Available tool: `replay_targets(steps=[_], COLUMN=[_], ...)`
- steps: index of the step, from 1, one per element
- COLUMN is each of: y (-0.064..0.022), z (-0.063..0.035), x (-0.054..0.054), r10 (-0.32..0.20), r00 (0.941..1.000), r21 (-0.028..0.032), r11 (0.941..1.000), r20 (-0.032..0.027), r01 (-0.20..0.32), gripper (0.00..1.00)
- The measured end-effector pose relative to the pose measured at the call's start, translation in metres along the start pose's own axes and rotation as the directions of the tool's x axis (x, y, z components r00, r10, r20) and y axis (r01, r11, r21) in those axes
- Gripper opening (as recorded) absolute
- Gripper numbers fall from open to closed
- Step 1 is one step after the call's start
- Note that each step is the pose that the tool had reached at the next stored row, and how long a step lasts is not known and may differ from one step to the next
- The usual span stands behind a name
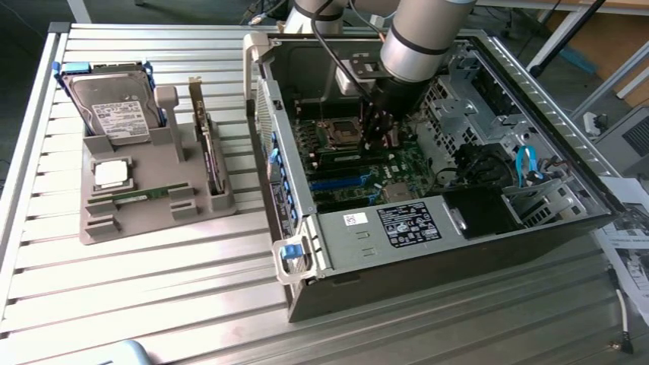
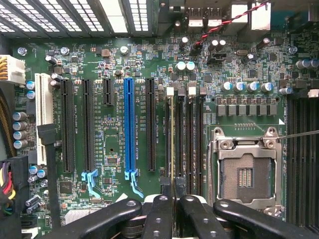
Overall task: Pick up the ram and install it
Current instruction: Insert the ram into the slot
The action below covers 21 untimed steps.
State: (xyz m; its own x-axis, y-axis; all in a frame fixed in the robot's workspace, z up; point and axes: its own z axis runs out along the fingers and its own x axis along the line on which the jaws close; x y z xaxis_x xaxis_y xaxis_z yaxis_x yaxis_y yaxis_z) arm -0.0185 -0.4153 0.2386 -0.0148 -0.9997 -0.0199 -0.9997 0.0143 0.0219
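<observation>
My gripper (image 2: 172, 199) is shut on the ram (image 2: 172, 139), which the wrist view shows edge-on as a thin pale line between the black fingers (image 2: 159, 209). The stick runs along a black memory slot (image 2: 178, 144) on the green motherboard, right beside the open processor socket (image 2: 246, 172). In the exterior view the gripper (image 1: 378, 141) reaches down into the open computer case (image 1: 436, 220), and the green ram (image 1: 350, 158) lies just under the fingertips, beside the socket (image 1: 340, 131). I cannot tell how deep the stick sits in the slot.
On the exterior view's left, a grey tray (image 1: 152, 220) holds a hard drive (image 1: 117, 110), a square silver processor chip (image 1: 112, 173), an upright expansion card (image 1: 208, 152) and another thin green stick (image 1: 137, 196). Case walls, drive cages and cables surround the arm. A blue slot (image 2: 129, 124) lies nearby.
</observation>
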Motion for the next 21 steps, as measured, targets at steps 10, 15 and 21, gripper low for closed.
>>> replay_targets(steps=[10, 15, 21], y=[0.0001, 0.0001, 0.0001], z=[0.0017, 0.0017, -0.0005], x=[0.0000, 0.0000, 0.0000], r10=[0.000, 0.000, 0.000], r00=[1.0000, 1.0000, 1.0000], r21=[0.0018, 0.0020, 0.0019], r11=[1.0000, 1.0000, 1.0000], r20=[0.0001, 0.0005, 0.0002], r01=[0.000, 0.000, 0.000], gripper=[0.12, 0.12, 0.12])
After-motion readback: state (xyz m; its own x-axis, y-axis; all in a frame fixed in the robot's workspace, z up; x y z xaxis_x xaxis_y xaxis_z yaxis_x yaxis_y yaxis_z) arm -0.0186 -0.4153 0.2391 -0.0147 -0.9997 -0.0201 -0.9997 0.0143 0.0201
